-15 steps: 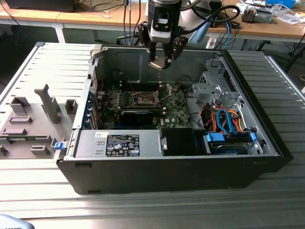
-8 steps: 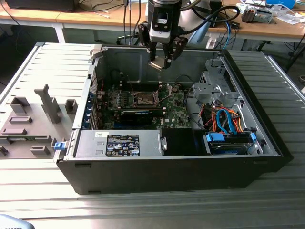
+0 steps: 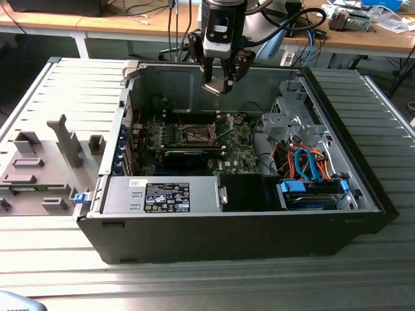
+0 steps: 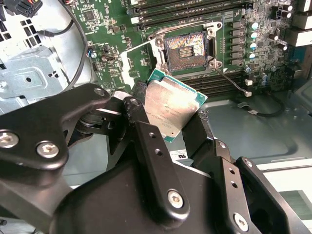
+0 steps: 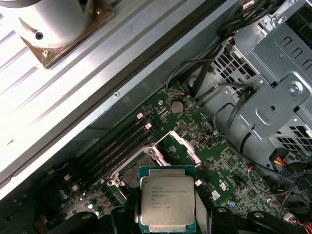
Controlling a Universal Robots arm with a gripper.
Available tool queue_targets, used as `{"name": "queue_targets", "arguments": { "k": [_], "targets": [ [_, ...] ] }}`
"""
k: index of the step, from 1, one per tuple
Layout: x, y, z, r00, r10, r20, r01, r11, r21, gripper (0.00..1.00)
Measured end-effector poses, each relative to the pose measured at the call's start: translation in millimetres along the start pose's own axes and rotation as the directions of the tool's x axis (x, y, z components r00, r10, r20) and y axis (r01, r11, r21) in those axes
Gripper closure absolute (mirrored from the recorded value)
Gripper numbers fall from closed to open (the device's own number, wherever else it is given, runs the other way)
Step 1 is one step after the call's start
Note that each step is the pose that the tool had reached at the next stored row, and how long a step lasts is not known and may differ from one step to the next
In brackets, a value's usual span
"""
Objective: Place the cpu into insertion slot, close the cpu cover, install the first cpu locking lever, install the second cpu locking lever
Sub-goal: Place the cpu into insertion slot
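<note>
In the exterior view, a grey fixture tray with upright holders lies at the exterior view's left. Beside it stands the open computer case. Inside the case, a power supply sits along the near wall and the green motherboard lies behind it. A drive cage and orange and blue cables are toward the exterior view's right. The gripper hangs over the case with the cpu at its tip, high above the insertion slot and well apart from it.

The wrist views bring the board close, where the exterior view gives the whole layout. In the second wrist view the insertion slot is open, its dark centre bare inside the silvery rim. The cpu cover is tilted up off one side of it. A thin metal lever angles out beside the slot. In the first wrist view the cpu cover stands raised as a silver frame. The insertion slot is partly hidden behind the chip.

The gripper has its black fingers pressed against two opposite edges of the cpu, so the jaws are clamped on the chip. In this view the chip is tilted, pale metal face toward the camera. In the first wrist view the cpu sits squarely between the fingers, touching nothing else.
</note>
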State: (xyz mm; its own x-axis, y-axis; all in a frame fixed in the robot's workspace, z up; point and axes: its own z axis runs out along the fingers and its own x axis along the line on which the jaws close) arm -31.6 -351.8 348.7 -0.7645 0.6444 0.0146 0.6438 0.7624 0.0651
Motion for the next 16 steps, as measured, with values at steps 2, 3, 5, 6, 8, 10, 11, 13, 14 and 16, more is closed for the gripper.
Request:
{"name": "queue_targets", "arguments": {
  "k": [2, 3, 5, 6, 8, 10, 11, 13, 14, 16],
  "targets": [
    [0.0, 0.0, 0.0, 1.0, 0.003, 0.0002, -0.003, 1.0, 0.0, 0.45],
    [0.0, 0.0, 0.0, 1.0, 0.004, 0.0004, -0.004, 1.0, 0.0, 0.45],
    [0.0, 0.0, 0.1, 1.0, 0.007, 0.0006, -0.007, 1.0, 0.0, 0.45],
    [0.0, 0.0, 0.1, 1.0, 0.009, 0.0007, -0.009, 1.0, 0.0, 0.45],
    [0.0, 0.0, 0.2, 0.9999, 0.011, 0.0009, -0.011, 0.9999, 0.0, 0.45],
    [0.0, 0.0, 0.2, 0.9999, 0.014, 0.0011, -0.014, 0.9999, 0.0001, 0.45],
    [0.0, 0.0, 0.2, 0.9999, 0.016, 0.0013, -0.016, 0.9999, 0.0001, 0.45],
    [0.0, 0.0, 0.2, 0.9998, 0.019, 0.0015, -0.019, 0.9998, 0.0, 0.45],
    [0.0, 0.0, 0.3, 0.9998, 0.02, 0.0016, -0.02, 0.9998, 0.0, 0.45],
    [0.0, 0.0, 0.3, 0.9997, 0.023, 0.0019, -0.023, 0.9997, 0.0001, 0.45]
  ]
}}
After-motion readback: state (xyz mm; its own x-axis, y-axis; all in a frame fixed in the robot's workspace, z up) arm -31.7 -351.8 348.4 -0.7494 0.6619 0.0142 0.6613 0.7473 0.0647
